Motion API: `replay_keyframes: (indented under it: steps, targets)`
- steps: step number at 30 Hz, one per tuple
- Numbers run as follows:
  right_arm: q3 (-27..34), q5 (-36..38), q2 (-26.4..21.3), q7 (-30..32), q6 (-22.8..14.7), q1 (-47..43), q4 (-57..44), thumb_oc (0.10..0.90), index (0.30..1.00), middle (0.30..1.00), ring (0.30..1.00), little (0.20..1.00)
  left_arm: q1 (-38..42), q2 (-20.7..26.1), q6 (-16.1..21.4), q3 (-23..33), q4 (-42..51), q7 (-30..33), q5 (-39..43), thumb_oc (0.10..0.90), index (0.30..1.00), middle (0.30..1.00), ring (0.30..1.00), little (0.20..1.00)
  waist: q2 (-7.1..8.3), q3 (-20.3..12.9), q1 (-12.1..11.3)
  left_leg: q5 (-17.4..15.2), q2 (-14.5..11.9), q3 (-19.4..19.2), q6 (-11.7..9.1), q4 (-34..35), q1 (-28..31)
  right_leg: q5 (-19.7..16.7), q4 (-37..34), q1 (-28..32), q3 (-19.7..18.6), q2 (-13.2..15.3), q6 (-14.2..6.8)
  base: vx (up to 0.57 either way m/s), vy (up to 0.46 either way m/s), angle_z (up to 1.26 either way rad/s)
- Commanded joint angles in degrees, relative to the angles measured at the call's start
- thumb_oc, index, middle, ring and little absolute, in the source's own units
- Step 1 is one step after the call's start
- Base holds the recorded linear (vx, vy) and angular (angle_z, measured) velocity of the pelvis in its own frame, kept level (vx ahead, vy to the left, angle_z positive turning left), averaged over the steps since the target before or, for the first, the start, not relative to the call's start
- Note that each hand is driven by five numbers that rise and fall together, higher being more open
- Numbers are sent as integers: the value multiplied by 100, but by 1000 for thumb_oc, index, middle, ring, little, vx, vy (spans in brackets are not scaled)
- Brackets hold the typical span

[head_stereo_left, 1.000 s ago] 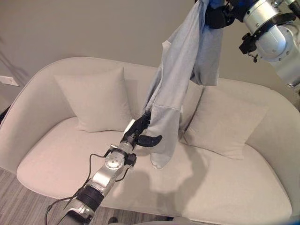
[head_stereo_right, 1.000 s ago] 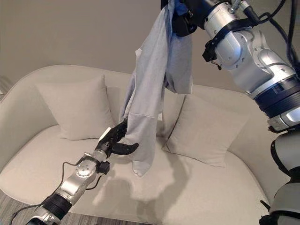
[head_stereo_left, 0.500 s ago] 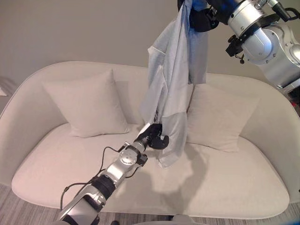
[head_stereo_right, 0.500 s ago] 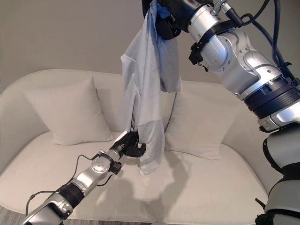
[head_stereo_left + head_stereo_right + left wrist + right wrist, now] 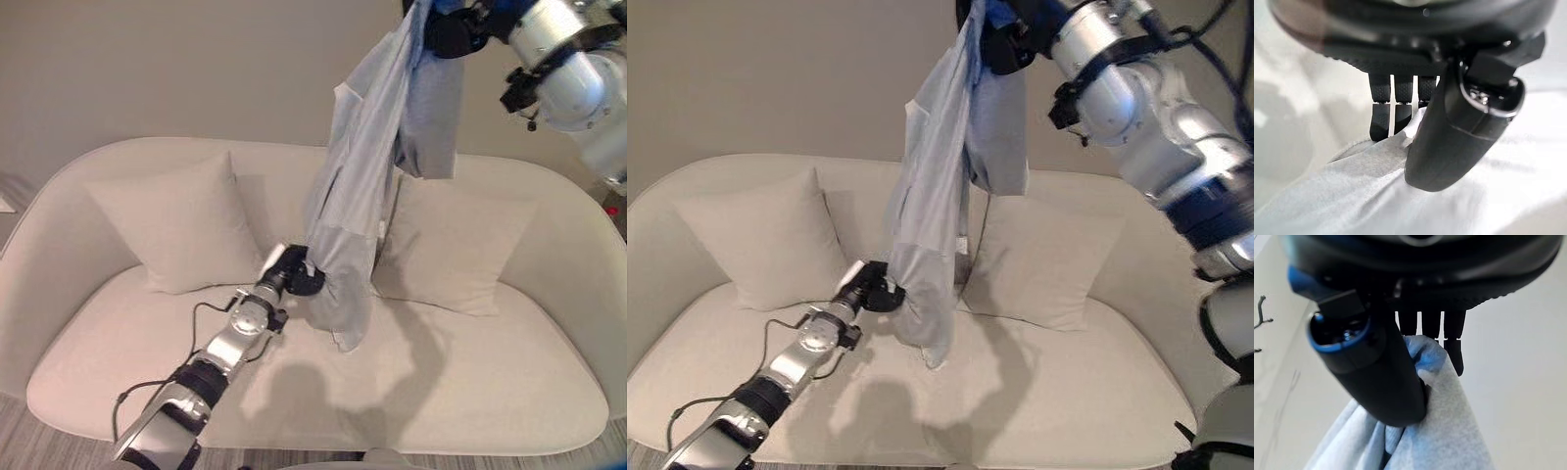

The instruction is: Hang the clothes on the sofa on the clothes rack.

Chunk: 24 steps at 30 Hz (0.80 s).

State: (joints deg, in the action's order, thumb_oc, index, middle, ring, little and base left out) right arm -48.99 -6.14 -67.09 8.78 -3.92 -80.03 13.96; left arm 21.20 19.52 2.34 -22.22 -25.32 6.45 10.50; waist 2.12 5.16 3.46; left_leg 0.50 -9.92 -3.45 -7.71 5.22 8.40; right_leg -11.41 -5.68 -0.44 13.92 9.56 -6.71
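A light grey garment [image 5: 364, 186] hangs in the air in front of the cream sofa [image 5: 470, 382]. My right hand [image 5: 453, 31] holds it bunched at the top, high above the sofa back; in the right wrist view the thumb [image 5: 1376, 377] and fingers pinch the grey cloth [image 5: 1444, 435]. My left hand [image 5: 300, 274] is down at the garment's lower part, just above the seat. In the left wrist view its thumb [image 5: 1459, 137] and fingers [image 5: 1396, 115] close on a fold of the grey fabric [image 5: 1356, 196].
Two cream cushions lean on the sofa back, one at the left [image 5: 181, 230] and one at the right [image 5: 460, 250]. A plain beige wall [image 5: 167, 69] rises behind. Part of a metal hook [image 5: 1261, 313] shows on the wall in the right wrist view.
The camera has shifted. My left hand has closed further on the lower part of the garment, drawing it slightly left; my right hand still holds the top up high.
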Motion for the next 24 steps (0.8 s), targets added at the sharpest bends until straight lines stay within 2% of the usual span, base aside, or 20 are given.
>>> replay_keyframes:
  steps: [1,2,3,6,7,9,10,13,14,15,16,17,18,19,20,21,23,24]
  targets:
    - [811,498,-476,353,-97,-634,22,400,300,300,300,300,488,891,693,496,664,454,-339,400,300,300,300,300,191,-359,-327,-263,-109,102,-112,-22,-65,896,68,763,131,205,-386,-13,-78,12]
    - [1029,617,-519,277,-150,-355,-140,400,300,300,300,300,408,1090,704,683,820,483,-354,400,300,300,300,300,199,-365,-342,-218,-173,142,-157,-22,-101,946,68,782,163,145,-356,-40,-130,16]
    - [1248,833,-561,117,-270,21,-355,400,300,300,300,300,406,1496,761,1110,1106,607,-438,400,300,300,300,300,145,-347,-428,-80,-255,241,-208,-22,-201,1047,68,768,158,38,-296,-36,-101,17]
    - [1443,917,-626,44,-362,259,-636,400,300,300,300,300,436,1831,767,1444,1309,697,-497,400,300,300,300,300,163,-324,-467,7,-262,333,-214,-22,-259,1082,68,783,200,-2,-266,-44,-24,14]
    - [1780,1017,-576,159,-477,577,-677,400,300,300,300,300,735,2102,792,1669,1294,919,-582,400,300,300,300,300,139,-221,-548,123,-273,360,-248,-106,-364,1100,68,842,274,54,-277,-74,63,22]
    - [2122,998,-567,190,-495,944,-749,400,300,300,300,300,892,2206,789,1653,1287,962,-597,400,300,300,300,300,206,-166,-554,111,-280,404,-269,-254,-488,1092,68,870,341,93,-283,-60,80,28]
    - [2203,958,-553,199,-523,1091,-796,400,300,300,300,300,1042,2328,823,1709,1321,1026,-610,400,300,300,300,300,192,-148,-583,125,-338,402,-301,-291,-550,1078,68,887,382,150,-323,-24,152,52]
    - [2891,808,-226,258,-536,2070,-985,400,300,300,300,300,1761,2801,876,1508,1133,1271,-642,400,300,300,300,300,234,-106,-624,209,-571,484,-346,-346,-721,1010,151,899,501,460,-478,-10,405,42]
    - [3405,559,23,167,-502,2800,-1302,400,300,300,300,300,2061,3007,839,1580,1040,1380,-727,400,300,300,300,300,69,-215,-619,46,-485,746,-276,-97,-610,860,152,901,519,704,-661,51,645,37]
    - [3541,411,95,150,-472,3020,-1335,400,300,300,300,300,2214,3084,845,1511,1037,1381,-728,400,300,300,300,300,-13,-260,-593,-40,-382,794,-241,-33,-548,667,181,853,524,875,-719,59,533,29]
    - [3714,382,110,140,-454,3196,-1405,400,300,300,300,300,2287,3097,853,1416,1009,1385,-722,400,300,300,300,300,62,-273,-619,-42,-335,803,-216,-44,-567,641,166,853,534,919,-747,17,374,20]
    - [3784,239,336,191,-404,3359,-1421,400,300,300,300,300,2522,3208,833,1262,920,1465,-765,400,300,300,300,300,87,-307,-645,-121,-90,811,-117,-22,-522,-18,267,697,475,1234,-829,-20,343,23]
    - [3750,164,511,251,-394,3397,-1406,400,300,300,300,300,2635,3283,799,1213,906,1492,-863,400,300,300,300,300,47,-294,-685,-178,51,741,-29,-22,-486,-330,385,574,555,1401,-829,-98,548,22]
    - [3643,77,686,340,-383,3292,-1365,400,300,300,300,300,2808,3480,786,1088,892,1516,-968,400,300,300,300,300,61,-241,-837,-197,254,543,123,-22,-481,-511,567,380,791,1637,-829,-155,597,7]
    - [3538,-27,778,371,-322,3192,-1322,400,300,300,300,300,2945,3690,738,1020,937,1498,-1057,400,300,300,300,300,-11,-195,-915,-228,396,488,230,-22,-474,-205,872,339,930,1609,-751,-185,550,-7]
    - [3454,-83,879,343,-276,3112,-1332,400,300,300,300,300,3028,3744,701,999,929,1493,-1088,400,300,300,300,300,-3,-132,-895,-205,509,477,300,-22,-486,68,1175,306,874,1550,-650,-162,480,-3]
    - [3216,-176,978,330,-289,2859,-1277,400,300,300,300,300,3314,3855,701,834,850,1499,-1121,400,300,300,300,300,-34,-54,-912,-94,749,583,455,-22,-570,857,2027,252,585,868,-385,-122,387,13]
    - [3060,-244,993,312,-271,2773,-1270,400,300,300,300,300,3435,3882,646,803,796,1539,-1124,400,300,300,300,300,-40,-40,-949,-56,848,637,530,-22,-601,1179,2413,195,506,475,-343,-99,291,20]
